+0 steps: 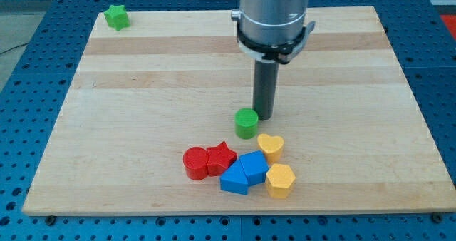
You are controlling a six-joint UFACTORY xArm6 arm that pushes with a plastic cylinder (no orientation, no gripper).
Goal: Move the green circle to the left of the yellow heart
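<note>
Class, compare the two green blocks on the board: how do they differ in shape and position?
The green circle is a round cylinder; the green star has points. The green circle sits near the board's middle, just left of my tip and above the cluster; the green star sits alone at the view's top-left corner. Both are green.

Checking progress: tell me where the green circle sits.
The green circle sits near the board's middle, up-left of the yellow heart, with my tip just right of it.
</note>
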